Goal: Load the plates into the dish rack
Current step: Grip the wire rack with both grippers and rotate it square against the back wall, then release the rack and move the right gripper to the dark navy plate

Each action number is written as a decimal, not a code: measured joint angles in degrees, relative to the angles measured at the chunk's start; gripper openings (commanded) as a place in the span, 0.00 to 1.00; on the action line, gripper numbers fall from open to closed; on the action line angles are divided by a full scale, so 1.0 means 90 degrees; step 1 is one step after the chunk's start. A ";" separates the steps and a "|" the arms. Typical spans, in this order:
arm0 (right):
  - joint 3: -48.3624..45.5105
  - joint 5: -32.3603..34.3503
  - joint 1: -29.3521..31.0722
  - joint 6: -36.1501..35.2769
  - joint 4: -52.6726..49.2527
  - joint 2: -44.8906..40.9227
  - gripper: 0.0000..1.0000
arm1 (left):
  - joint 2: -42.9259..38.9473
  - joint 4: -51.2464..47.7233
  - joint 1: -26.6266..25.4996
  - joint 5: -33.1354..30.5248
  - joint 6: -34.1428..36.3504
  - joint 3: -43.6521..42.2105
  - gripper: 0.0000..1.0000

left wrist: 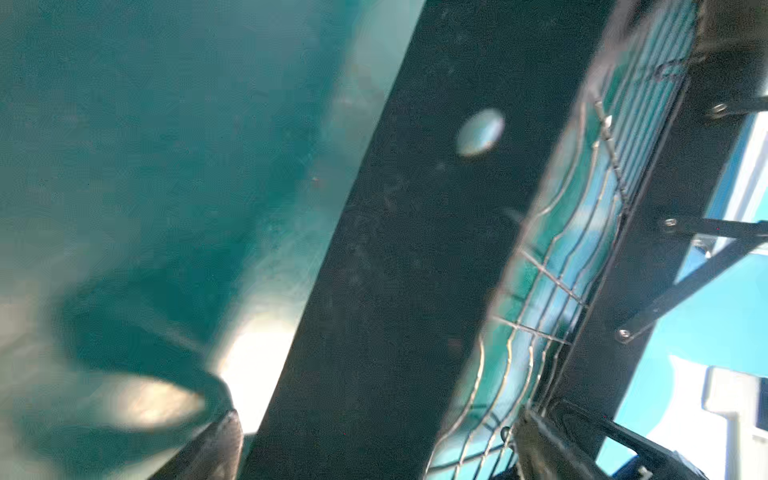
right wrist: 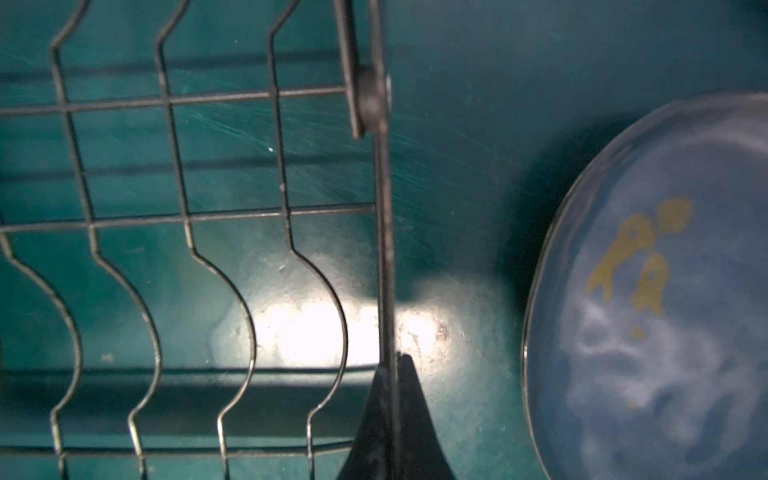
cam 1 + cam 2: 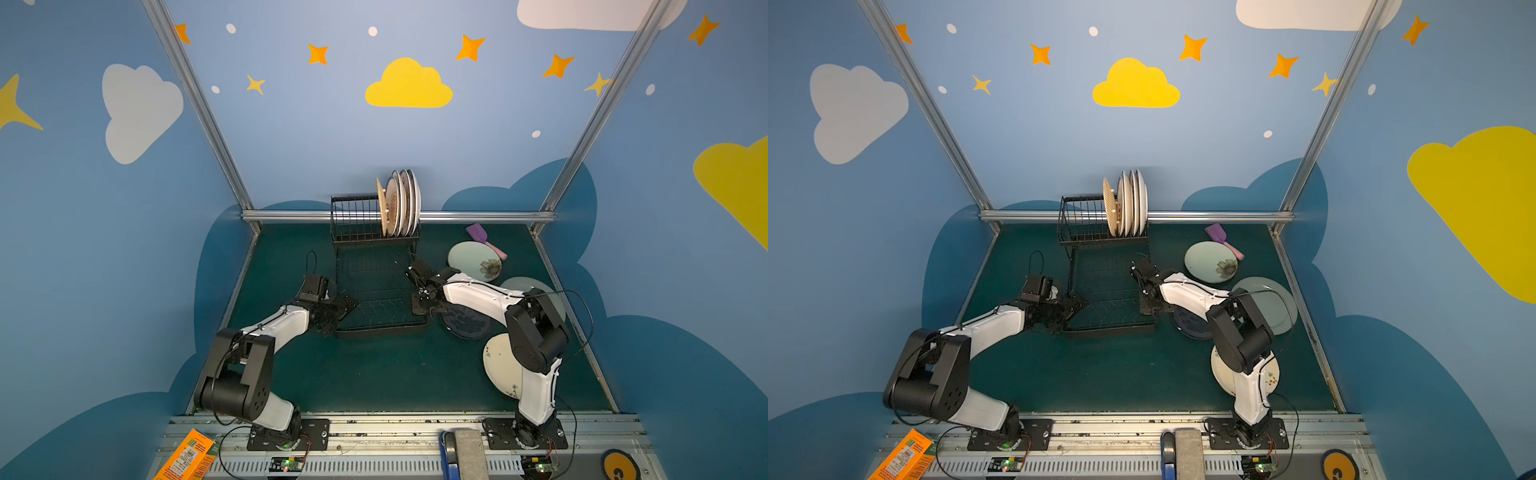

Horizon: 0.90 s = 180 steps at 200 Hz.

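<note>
The black wire dish rack (image 3: 380,330) stands mid-table; several plates (image 3: 401,203) stand upright in its upper tier, as both top views show. My left gripper (image 3: 347,307) is open, its fingers either side of the rack's dark left side wall (image 1: 415,249). At the lower tray's right edge, my right gripper (image 2: 394,359) is shut on the thin side rail (image 2: 384,249). Right of the rack lie a dark navy plate (image 2: 665,311), a pale green flowered plate (image 3: 473,262), a second pale green plate (image 3: 536,286) and a cream plate (image 3: 500,365), partly under the right arm.
A purple-and-pink spatula (image 3: 482,237) lies behind the flowered plate. A metal frame bar (image 3: 291,215) runs along the table's back edge behind the rack. An orange box (image 3: 187,455) sits on the front rail at the left.
</note>
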 measured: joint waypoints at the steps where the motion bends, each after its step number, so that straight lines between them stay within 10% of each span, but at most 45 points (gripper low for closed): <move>1: 0.0002 0.0000 0.0000 0.0000 0.0000 0.0002 0.00 | -0.0017 -0.0002 0.0005 0.0000 0.0000 -0.0005 1.00; 32: 0.0194 -0.0061 0.0000 -0.0097 -0.0202 0.0102 0.01 | -0.0911 -0.0160 0.0335 0.0119 0.0010 -0.0080 1.00; 124: 0.0595 -0.0389 -0.0041 -0.0614 -0.0228 -0.0209 0.66 | -0.4000 -0.1479 0.0933 0.0991 0.0270 -0.0459 1.00; 180: 0.0216 -0.0748 -0.0427 -0.0959 -0.0199 -0.1872 0.84 | -0.4624 -0.1409 -0.0068 0.1440 -0.0347 -0.0758 1.00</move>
